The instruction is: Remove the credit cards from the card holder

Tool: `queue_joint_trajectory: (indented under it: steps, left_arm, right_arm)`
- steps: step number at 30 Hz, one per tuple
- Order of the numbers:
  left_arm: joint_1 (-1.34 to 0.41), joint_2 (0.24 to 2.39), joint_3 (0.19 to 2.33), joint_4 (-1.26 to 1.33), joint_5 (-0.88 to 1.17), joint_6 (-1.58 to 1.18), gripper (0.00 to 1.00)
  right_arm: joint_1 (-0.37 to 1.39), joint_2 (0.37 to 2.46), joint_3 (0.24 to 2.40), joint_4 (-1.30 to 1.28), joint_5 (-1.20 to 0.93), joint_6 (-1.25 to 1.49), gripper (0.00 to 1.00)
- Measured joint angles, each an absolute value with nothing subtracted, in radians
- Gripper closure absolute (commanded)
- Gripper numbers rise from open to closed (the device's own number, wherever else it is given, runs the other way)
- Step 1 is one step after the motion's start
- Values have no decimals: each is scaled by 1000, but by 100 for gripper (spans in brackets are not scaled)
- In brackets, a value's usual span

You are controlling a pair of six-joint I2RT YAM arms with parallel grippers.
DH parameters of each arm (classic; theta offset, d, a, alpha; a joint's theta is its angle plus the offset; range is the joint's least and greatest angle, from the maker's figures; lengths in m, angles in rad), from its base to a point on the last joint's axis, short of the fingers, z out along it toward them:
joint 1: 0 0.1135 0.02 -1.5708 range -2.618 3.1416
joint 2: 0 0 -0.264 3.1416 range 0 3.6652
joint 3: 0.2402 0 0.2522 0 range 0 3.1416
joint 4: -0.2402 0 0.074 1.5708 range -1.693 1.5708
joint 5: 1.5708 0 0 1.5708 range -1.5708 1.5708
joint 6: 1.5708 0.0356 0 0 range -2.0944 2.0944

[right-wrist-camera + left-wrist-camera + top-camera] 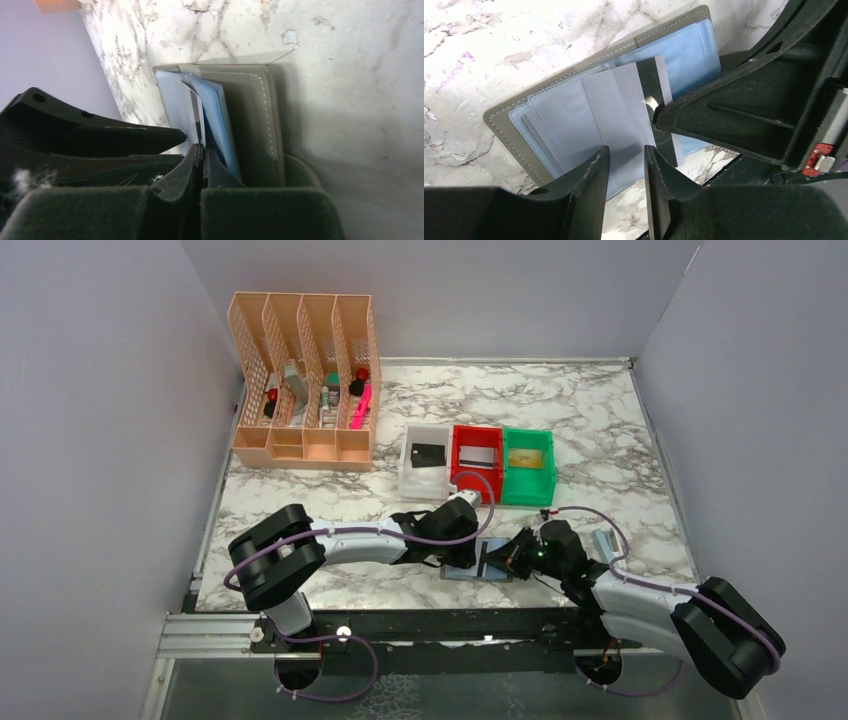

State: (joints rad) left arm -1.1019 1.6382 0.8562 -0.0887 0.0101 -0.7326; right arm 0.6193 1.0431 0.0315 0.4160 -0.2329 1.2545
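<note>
One wallet (504, 120) lies open beneath both pincers. The right pincer (202, 150) is clamped on one striped silver card (624, 110), which is partly out of its pocket. The left pincer (626, 152) stands slightly apart beside it, gripping nothing. Beyond them are three more, one per bin: black card (427, 454) in white bin (420, 483), pale card (479, 455) in red bin (478, 430), gold card (524, 457) in green bin (527, 495).

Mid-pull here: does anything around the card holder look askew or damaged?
Nothing looks damaged. The silvery-white card sticks partway out of the card holder, but the right gripper is shut on its edge, so that fits the pull. One oddity: white fluff clings to dark gripper plastic, lower left in the right wrist view.
</note>
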Motion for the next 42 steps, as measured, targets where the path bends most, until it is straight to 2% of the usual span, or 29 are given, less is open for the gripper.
queue_joint_trajectory:
  steps: [10, 18, 35, 40, 42]
  left_arm:
    - [-1102, 1636, 856, -90, 1, -733, 63]
    - [-1108, 1611, 856, -131, -17, -728, 57]
    - [-1098, 1517, 888, -254, -121, -666, 39]
    - [-1035, 1455, 891, -307, -144, -641, 36]
    - [-988, 1413, 891, -327, -145, -630, 30]
  right_arm:
    - [620, 768, 31, 173, -154, 1248, 99]
    - [620, 591, 35, 18, -70, 1218, 99]
    - [620, 578, 154, -40, -62, 999, 99]
    - [620, 578, 171, -38, -81, 924, 99]
    - [620, 580, 183, -37, -92, 892, 99]
